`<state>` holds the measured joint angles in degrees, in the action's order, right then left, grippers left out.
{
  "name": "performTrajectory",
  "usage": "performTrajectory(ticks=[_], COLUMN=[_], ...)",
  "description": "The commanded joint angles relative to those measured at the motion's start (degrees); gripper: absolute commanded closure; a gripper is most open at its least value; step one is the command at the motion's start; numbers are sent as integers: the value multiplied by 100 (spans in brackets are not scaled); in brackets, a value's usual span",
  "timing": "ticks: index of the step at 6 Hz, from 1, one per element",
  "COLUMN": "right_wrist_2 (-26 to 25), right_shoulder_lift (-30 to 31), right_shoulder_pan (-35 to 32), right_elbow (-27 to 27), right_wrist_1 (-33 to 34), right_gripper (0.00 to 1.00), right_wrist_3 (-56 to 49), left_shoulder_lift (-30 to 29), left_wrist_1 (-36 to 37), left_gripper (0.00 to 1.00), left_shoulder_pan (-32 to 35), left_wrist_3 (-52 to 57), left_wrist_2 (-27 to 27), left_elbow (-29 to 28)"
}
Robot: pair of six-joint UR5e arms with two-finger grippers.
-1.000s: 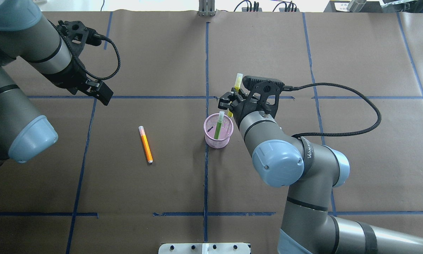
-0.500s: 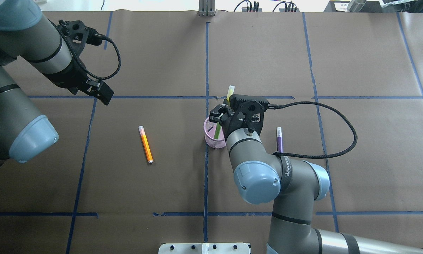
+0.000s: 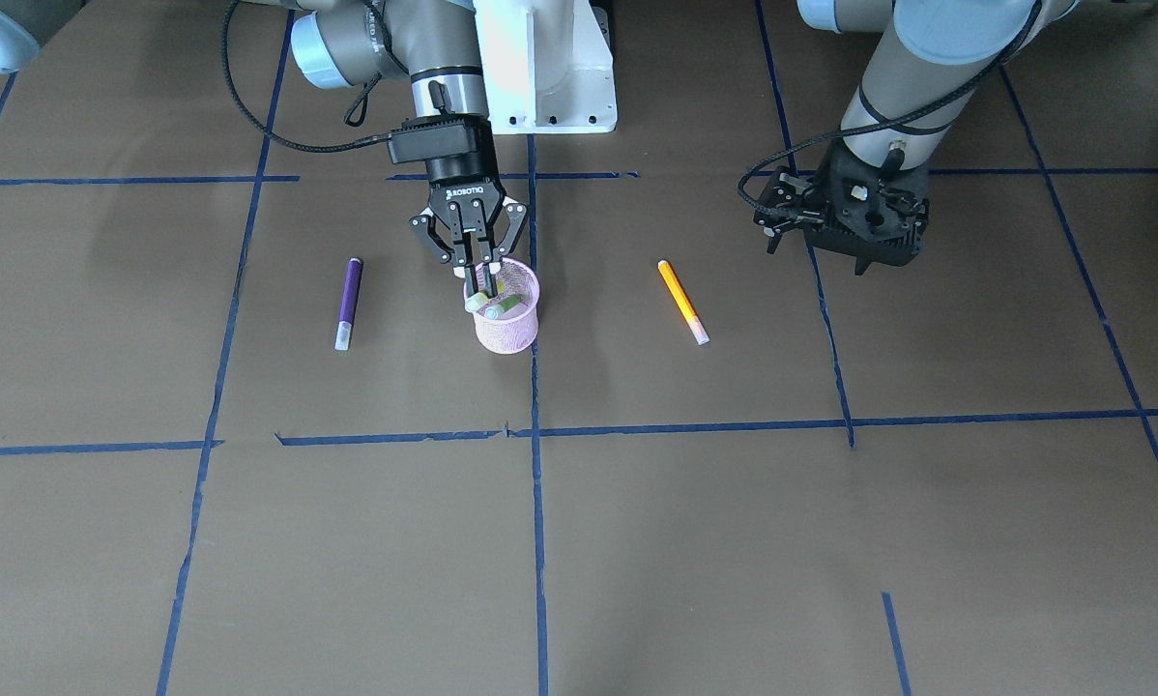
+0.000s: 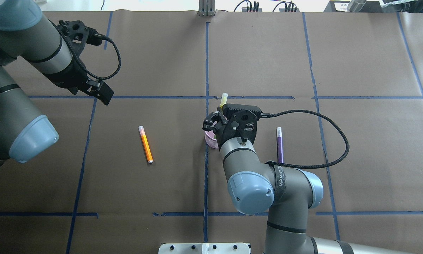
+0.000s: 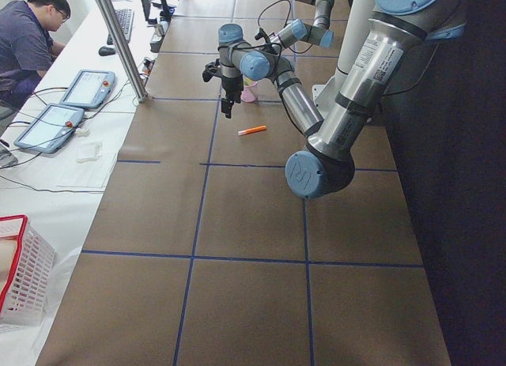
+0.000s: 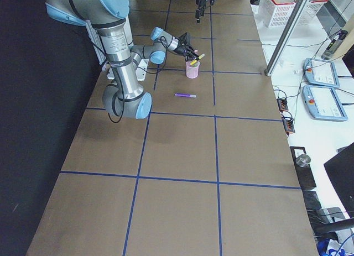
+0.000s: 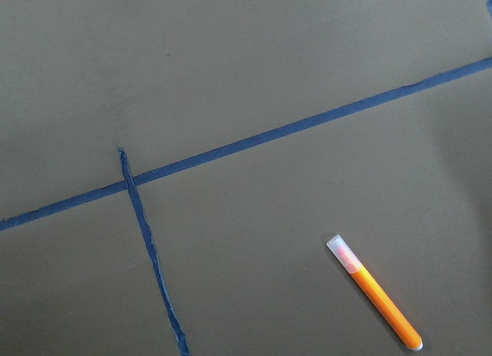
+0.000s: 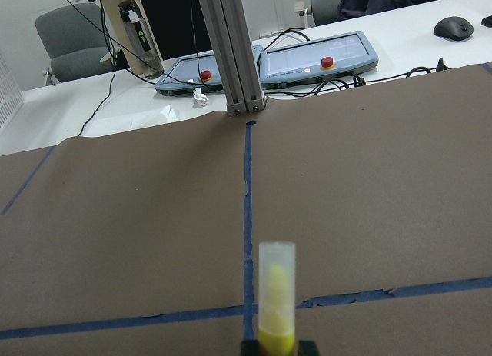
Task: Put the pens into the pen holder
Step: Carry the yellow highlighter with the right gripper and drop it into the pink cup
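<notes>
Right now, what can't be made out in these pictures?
The pen holder: overhead view, mostly covered by the right arm.
The yellow pen: right wrist view, lower end cut off by the frame edge.
The left gripper: front view, fingers hidden under its own body; open or shut unclear.

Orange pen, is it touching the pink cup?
Apart. The front-facing view shows the orange pen lying flat, with a wide stretch of bare table between it and the pink cup.

Brown-papered table (image 4: 162, 53) with blue tape grid (image 4: 206, 63), orange pen (image 4: 145, 144), purple pen (image 4: 279, 145), pink mesh pen holder (image 3: 506, 327)
</notes>
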<state>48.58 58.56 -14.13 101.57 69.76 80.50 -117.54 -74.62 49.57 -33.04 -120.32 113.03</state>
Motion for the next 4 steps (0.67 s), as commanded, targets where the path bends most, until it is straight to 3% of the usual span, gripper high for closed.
performTrajectory(ticks=[1,2,4], right_wrist_2=[359,824,3023], right_shoulder_lift=[-38,-47,-160], right_shoulder_pan=[-19,-202,-1078], right_elbow=[12,108,808], right_wrist_1=[29,55,1759], right_gripper=[0,0,0], right_wrist_3=[0,0,-17], left_shoulder_lift=[-14,-23,-242], left_wrist_1=[0,-9,-9], left_gripper=[0,0,0], left_shoulder_pan=[0,-17,-253], left_wrist_3=[-9,-201,-1006], left_wrist_2=[0,0,26], left_elbow=[0,0,-219])
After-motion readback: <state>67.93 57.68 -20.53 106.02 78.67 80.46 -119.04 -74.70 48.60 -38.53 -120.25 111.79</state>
